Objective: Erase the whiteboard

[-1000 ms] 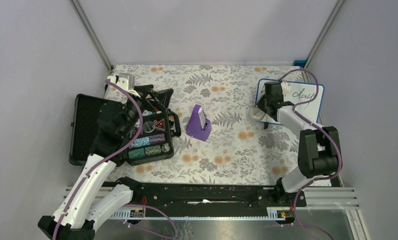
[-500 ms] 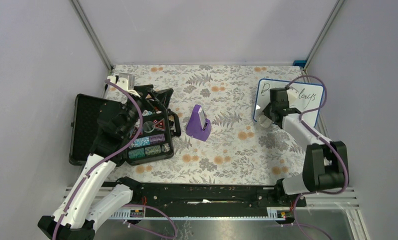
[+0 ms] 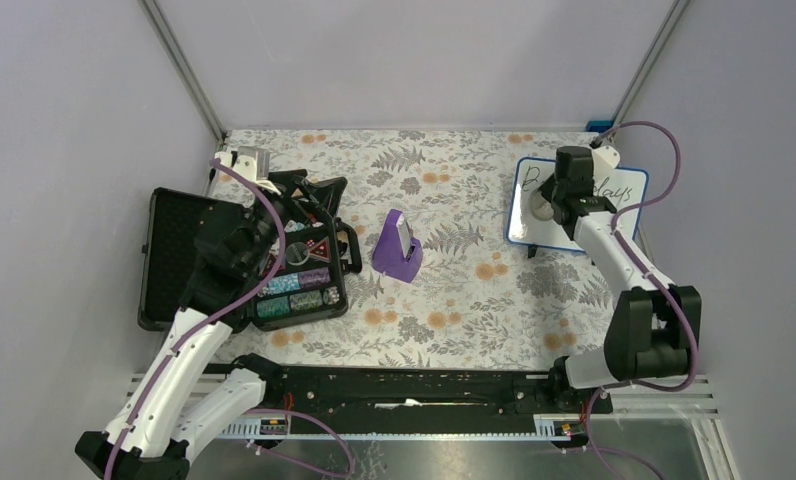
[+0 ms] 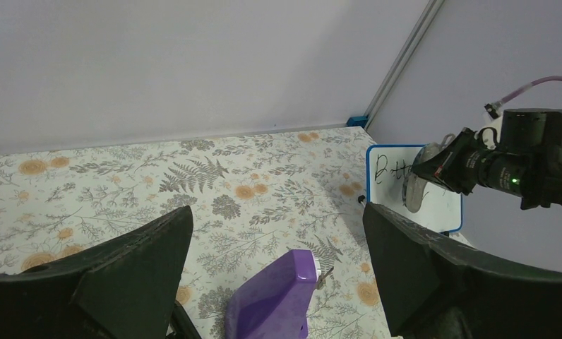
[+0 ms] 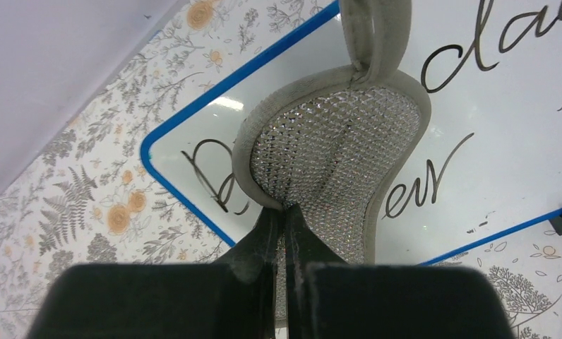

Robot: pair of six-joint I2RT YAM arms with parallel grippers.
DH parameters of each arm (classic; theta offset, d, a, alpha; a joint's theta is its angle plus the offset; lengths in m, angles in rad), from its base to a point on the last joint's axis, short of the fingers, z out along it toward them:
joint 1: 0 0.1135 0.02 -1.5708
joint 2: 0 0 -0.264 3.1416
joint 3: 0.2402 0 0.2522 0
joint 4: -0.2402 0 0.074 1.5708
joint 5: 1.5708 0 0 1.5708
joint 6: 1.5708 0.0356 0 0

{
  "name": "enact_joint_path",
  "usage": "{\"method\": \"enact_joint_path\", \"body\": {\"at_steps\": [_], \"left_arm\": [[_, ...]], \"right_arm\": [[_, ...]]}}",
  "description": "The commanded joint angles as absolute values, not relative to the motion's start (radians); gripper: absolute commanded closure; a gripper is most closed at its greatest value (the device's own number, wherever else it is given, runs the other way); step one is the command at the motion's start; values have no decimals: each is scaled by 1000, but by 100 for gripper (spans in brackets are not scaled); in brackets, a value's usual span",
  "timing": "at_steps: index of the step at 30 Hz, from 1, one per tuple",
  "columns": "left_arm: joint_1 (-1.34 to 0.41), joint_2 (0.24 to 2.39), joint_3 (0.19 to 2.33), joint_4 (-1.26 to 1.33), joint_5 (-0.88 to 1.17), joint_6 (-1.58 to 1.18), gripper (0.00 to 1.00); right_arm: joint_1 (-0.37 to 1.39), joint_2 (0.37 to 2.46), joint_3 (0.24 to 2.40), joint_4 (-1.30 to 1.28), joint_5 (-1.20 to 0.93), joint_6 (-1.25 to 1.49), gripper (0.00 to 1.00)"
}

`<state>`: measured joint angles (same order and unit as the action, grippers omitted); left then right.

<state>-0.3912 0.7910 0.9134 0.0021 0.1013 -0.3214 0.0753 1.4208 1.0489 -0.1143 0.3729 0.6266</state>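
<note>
Silvery mesh pad [image 5: 335,141], clamped in my right gripper [image 5: 284,219], sits over the left half of the whiteboard [image 5: 469,120]; I'd press it flat and sweep right through the script [image 5: 433,185].

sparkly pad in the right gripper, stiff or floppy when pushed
Probably soft and floppy: the pad curves where the right gripper pinches its edge. Likely light, being thin mesh with a fabric loop. It may fold rather than press flat on the whiteboard.

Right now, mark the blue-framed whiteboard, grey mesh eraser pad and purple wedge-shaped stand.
blue-framed whiteboard [image 5: 525,155]: right wrist view, bare white surface.
grey mesh eraser pad [image 5: 327,155]: right wrist view, mesh centre.
purple wedge-shaped stand [image 3: 389,257]: top external view, sloped side.
</note>
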Motion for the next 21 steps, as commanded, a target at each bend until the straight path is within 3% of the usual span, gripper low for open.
{"method": "enact_joint_path", "body": {"at_steps": [1, 11, 21], "left_arm": [[-397, 776, 916, 51, 88, -311, 1], [-399, 787, 916, 53, 94, -314, 1], [-399, 787, 917, 57, 112, -321, 1]], "right_arm": [[58, 1484, 1081, -53, 367, 623, 100], [6, 1539, 941, -63, 371, 723, 100], [-32, 1325, 772, -93, 420, 609, 100]]}}
